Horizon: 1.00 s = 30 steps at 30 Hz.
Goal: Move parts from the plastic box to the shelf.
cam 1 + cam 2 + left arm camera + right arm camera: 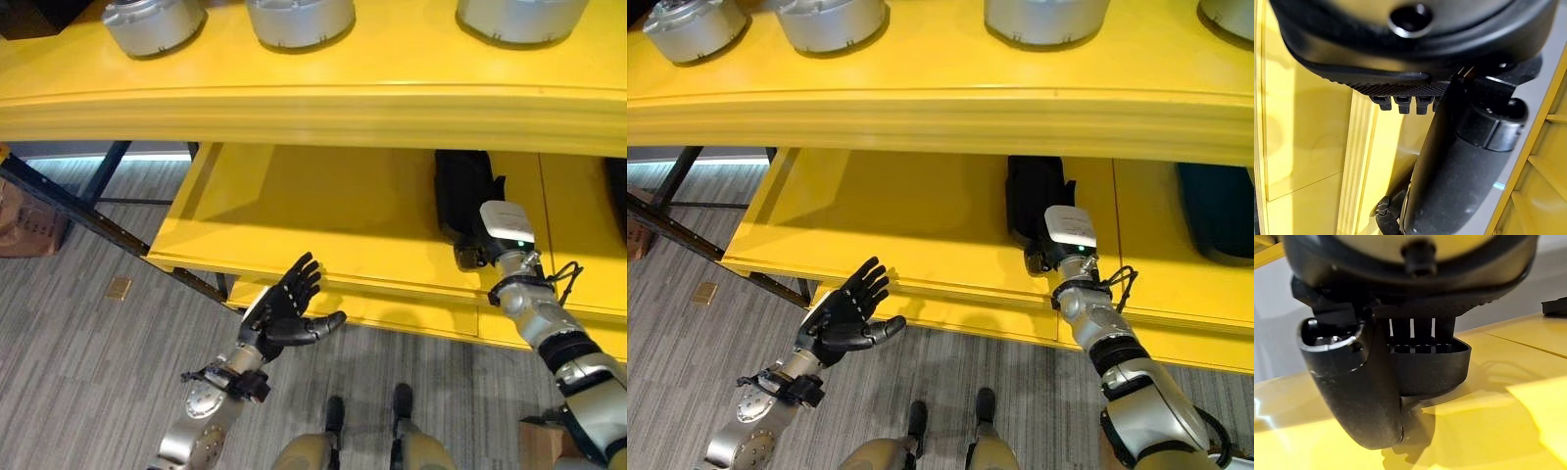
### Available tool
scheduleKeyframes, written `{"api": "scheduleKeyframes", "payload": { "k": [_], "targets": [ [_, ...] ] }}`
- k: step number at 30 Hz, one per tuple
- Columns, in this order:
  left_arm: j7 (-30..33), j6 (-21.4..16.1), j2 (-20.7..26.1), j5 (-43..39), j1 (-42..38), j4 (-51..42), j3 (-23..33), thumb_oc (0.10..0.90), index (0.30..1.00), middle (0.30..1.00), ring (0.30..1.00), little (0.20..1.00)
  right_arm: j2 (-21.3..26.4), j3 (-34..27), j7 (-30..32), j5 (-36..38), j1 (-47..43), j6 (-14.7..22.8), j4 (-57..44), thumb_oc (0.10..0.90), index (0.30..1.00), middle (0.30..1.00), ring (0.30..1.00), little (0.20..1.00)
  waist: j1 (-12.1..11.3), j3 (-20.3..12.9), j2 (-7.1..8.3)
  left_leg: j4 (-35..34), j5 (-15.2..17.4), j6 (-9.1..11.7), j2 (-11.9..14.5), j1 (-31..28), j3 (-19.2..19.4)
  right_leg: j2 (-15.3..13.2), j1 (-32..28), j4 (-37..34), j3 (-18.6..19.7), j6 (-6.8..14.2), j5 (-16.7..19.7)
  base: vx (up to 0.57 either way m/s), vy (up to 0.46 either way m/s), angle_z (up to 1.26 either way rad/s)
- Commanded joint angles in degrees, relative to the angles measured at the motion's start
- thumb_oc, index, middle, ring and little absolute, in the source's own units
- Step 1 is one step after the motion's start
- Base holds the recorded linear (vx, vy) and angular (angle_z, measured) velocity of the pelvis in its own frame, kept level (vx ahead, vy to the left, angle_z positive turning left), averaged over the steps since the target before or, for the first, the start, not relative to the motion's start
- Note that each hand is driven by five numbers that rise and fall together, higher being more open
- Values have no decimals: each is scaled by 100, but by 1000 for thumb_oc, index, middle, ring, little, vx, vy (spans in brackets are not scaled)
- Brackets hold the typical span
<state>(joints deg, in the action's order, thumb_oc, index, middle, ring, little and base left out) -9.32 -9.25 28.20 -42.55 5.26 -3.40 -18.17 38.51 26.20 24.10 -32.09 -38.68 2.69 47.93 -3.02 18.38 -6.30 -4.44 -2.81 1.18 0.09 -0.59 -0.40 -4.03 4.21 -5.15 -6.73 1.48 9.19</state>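
Note:
My right hand reaches deep onto the lower yellow shelf. In the right wrist view its fingers lie over a black part that rests on the shelf board, with the thumb curled down beside it. My left hand hangs open, palm inward, fingers spread, just below and in front of the shelf's front edge; it holds nothing. Four round silver parts stand in a row on the upper shelf.
Another dark part lies on the lower shelf to the right of my right hand. A dark metal frame bar slants along the shelf's left side. A cardboard box sits on the grey floor at far left.

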Motion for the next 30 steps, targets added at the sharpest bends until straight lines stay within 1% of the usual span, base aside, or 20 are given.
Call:
{"api": "scheduleKeyframes", "payload": {
  "k": [1, 3, 7, 14, 19, 30],
  "targets": [
    [-109, -696, 52, -171, -347, -775, 41, 900, 1000, 1000, 1000, 1000, 948, 141, 307, -263, -876, -903, 1046, 400, 300, 300, 300, 300, -51, -74, 115, 310, 334, 163, 305, 106, 270, -292, -234, 461, -118, 242, -863, 0, 0, 0],
    [-61, -767, 56, -88, -363, -770, 13, 900, 1000, 1000, 1000, 1000, 969, 137, 314, -299, -910, -896, 1083, 400, 300, 300, 300, 300, -43, -85, 108, 302, 334, 167, 307, 99, 275, -293, -237, 454, -111, 242, -864, 0, 0, 0],
    [-11, -769, 63, -113, -366, -796, 11, 900, 1000, 1000, 1000, 1000, 1011, 131, 366, -284, -919, -981, 1089, 400, 300, 300, 300, 300, -30, -81, 97, 289, 331, 165, 302, 89, 294, -298, -232, 453, -108, 247, -860, 0, 0, 0],
    [-31, -744, 63, -148, -356, -799, -2, 900, 1000, 1000, 1000, 1000, 1076, 59, 344, -156, -899, -1316, 1179, 400, 300, 300, 300, 300, -1, -91, 77, 272, 324, 169, 302, 57, 315, -304, -251, 452, -97, 252, -859, 0, 0, 0],
    [2, -755, 80, -129, -374, -817, -54, 900, 1000, 1000, 1000, 1000, 1077, -22, 331, -107, -865, -1446, 1348, 400, 300, 300, 300, 300, 8, -101, 83, 252, 321, 165, 309, 23, 327, -297, -282, 433, -97, 250, -850, 0, 0, 0],
    [59, -750, 72, -123, -406, -867, -124, 900, 1000, 1000, 1000, 1000, 1057, -137, 348, -62, -829, -1530, 1482, 400, 300, 300, 300, 300, 41, -139, 95, 221, 319, 168, 320, -25, 365, -289, -326, 391, -74, 263, -834, 0, 0, 0]
  ]
}}
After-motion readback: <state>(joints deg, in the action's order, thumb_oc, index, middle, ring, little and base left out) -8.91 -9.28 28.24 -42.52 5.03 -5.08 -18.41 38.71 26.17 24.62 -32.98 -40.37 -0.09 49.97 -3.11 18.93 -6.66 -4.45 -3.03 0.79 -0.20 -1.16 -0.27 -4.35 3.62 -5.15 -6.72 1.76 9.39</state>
